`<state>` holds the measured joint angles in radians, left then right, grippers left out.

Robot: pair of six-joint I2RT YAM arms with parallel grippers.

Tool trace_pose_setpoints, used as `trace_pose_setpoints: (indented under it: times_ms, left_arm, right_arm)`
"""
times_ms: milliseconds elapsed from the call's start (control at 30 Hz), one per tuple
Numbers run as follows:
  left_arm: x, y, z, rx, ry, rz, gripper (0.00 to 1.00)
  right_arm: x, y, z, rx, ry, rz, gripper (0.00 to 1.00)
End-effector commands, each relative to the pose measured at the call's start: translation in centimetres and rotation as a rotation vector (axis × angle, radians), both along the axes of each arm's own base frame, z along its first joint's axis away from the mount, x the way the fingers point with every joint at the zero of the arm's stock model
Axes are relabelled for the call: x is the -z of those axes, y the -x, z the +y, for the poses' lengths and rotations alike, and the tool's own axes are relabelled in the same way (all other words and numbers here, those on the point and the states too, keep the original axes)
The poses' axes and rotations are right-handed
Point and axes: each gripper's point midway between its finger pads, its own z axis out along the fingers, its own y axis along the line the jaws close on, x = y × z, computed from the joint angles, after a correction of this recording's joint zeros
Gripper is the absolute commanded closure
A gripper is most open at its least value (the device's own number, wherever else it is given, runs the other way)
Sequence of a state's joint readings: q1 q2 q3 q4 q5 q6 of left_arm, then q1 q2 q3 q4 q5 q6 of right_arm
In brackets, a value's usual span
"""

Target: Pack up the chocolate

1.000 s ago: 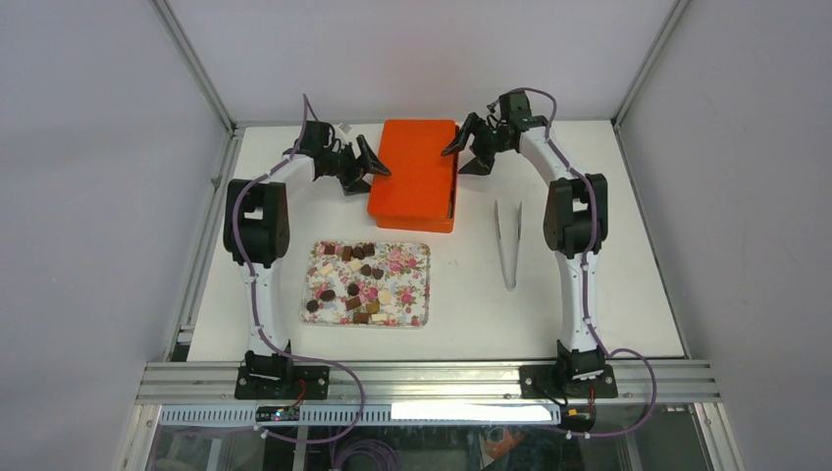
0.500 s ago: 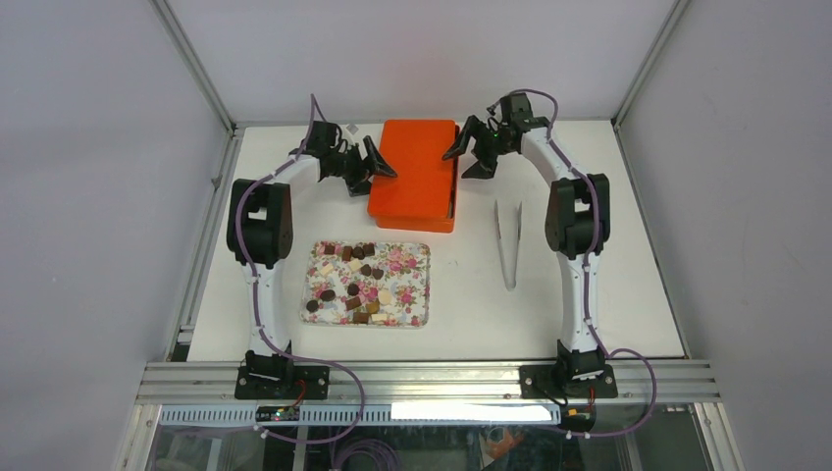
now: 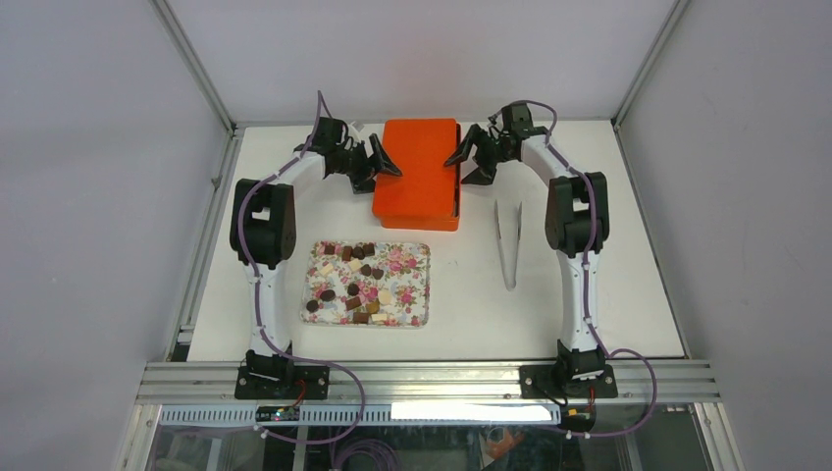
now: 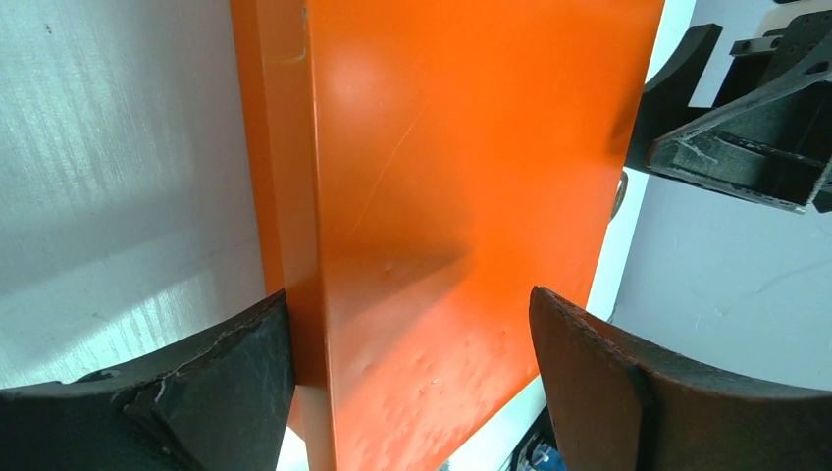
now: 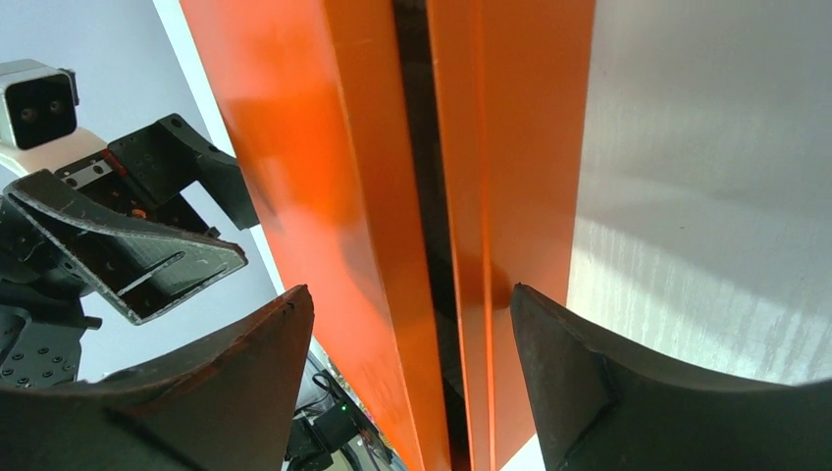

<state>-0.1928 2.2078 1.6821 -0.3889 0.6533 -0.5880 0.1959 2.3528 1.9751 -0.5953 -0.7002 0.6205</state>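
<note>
White tabletop [image 3: 608, 294] carried the partly open orange box [image 3: 420, 167] at far centre, its long axis running near to far. I had the left gripper [image 3: 381, 175] and right gripper [image 3: 459, 170] spread, straddling its left and right edges. The chocolate [image 3: 355, 285] lay nearer on the floral tray [image 3: 420, 316], on the left arm's side.

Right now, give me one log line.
left claw: open, astride box left edge | right claw: open, astride right edge | chocolates: on tray
</note>
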Motion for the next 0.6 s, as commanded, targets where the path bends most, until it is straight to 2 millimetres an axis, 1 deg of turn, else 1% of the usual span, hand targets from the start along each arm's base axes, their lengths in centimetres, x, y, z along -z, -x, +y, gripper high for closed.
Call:
trace_pose_setpoints:
  times_ms: [0, 100, 200, 400, 567]
  left_arm:
    - [-3.47, -0.98, -1.41, 0.035, 0.042, -0.09, 0.17]
    - [-3.53, -0.91, -1.38, 0.039, 0.038, -0.093, 0.17]
    - [-3.34, -0.82, -1.33, 0.042, 0.032, -0.091, 0.17]
    - [-3.4, -1.0, -1.09, 0.035, 0.013, -0.1, 0.16]
    - [-3.09, -1.26, -0.57, 0.015, -0.027, -0.102, 0.1]
  right_arm:
    - [0.19, -0.53, 0.08, 0.002, -0.03, -0.029, 0.24]
    - [0.7, -0.5, -0.09, 0.006, -0.028, -0.021, 0.24]
    - [0.97, -0.45, -0.08, 0.004, -0.03, -0.018, 0.21]
    - [0.58, -0.57, 0.12, -0.006, -0.045, -0.032, 0.19]
    - [0.33, -0.69, 0.21, -0.004, -0.052, -0.035, 0.18]
